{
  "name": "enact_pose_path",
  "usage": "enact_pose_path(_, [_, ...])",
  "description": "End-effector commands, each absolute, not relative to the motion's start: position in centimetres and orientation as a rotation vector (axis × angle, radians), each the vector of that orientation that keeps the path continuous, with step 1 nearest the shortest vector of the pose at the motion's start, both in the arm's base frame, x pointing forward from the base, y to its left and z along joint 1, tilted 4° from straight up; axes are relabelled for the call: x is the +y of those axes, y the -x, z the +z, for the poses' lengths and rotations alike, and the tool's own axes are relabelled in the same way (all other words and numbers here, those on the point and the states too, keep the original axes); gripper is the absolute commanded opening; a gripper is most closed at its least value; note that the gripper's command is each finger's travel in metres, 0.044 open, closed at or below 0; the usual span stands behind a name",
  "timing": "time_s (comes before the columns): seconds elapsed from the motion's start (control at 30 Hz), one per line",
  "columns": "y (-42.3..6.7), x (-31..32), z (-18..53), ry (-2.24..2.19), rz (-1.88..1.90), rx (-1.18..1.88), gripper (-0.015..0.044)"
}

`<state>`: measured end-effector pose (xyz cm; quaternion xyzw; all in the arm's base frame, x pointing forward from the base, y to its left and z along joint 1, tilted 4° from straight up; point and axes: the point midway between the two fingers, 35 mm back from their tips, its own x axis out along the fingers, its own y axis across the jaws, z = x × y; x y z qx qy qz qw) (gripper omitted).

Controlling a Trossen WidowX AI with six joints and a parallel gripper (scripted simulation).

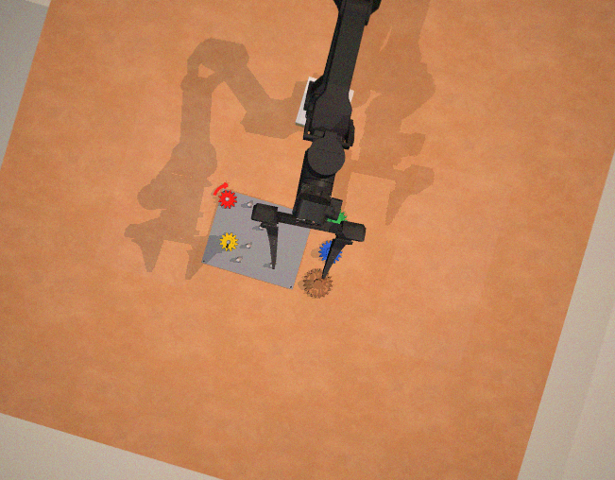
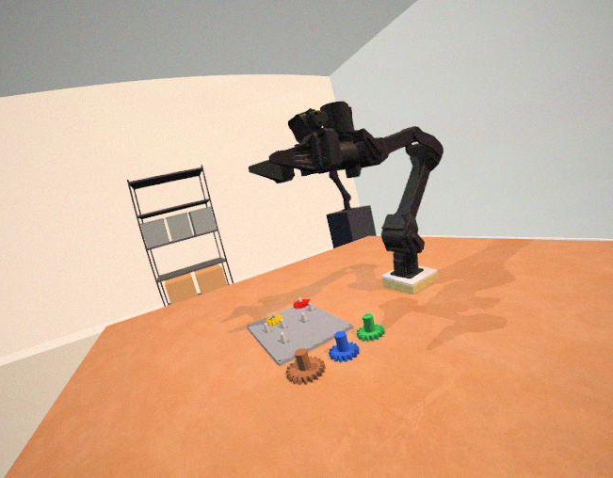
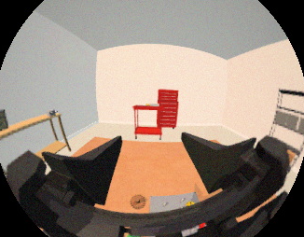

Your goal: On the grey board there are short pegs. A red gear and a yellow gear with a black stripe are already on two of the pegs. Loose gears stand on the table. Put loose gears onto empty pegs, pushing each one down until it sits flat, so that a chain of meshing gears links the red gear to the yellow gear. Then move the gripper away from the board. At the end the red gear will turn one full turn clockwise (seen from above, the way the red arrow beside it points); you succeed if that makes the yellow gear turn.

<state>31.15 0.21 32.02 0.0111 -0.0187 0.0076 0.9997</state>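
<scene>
The grey board (image 1: 284, 276) (image 2: 276, 352) (image 3: 158, 201) lies on the table. The red gear (image 1: 225, 196) (image 2: 299, 303) is on a peg at its corner, beside the red arrow (image 1: 219, 187). The yellow gear (image 1: 228, 238) (image 2: 274, 320) with a black stripe is on another peg. Several bare pegs show on the board. The green gear (image 2: 370, 331), blue gear (image 2: 344, 351) and brown gear (image 2: 305, 371) (image 3: 138, 202) stand upright in a row beside the board, each with a knob. My gripper (image 1: 298, 272) (image 3: 152, 137) is wide open and empty, high above the board and gears.
The arm's pale base block (image 2: 410, 281) stands on the table behind the board. In the top view the arm covers part of the board's far edge and the green gear. A shelf rack (image 2: 179, 243) and a red cart (image 3: 147, 131) stand away in the room.
</scene>
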Motion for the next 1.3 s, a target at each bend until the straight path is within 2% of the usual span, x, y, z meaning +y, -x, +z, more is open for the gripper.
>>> enact_pose_path(0.0, [-31.3,0.3,31.9,-0.024,0.017,-0.027,0.0426])
enact_pose_path(0.03, [-31.8,0.4,31.5,-0.031,0.021,0.006,0.044])
enact_pose_path(0.23, [-36.4,2.0,26.2,-0.102,0.052,0.388,0.044])
enact_pose_path(0.43, [-39.1,3.3,20.3,-0.148,0.043,0.763,0.044])
enact_pose_path(0.83, [-38.5,6.1,9.3,-0.195,-0.06,1.501,0.044])
enact_pose_path(1.27, [-38.1,6.7,7.3,-0.195,-0.069,1.54,0.044])
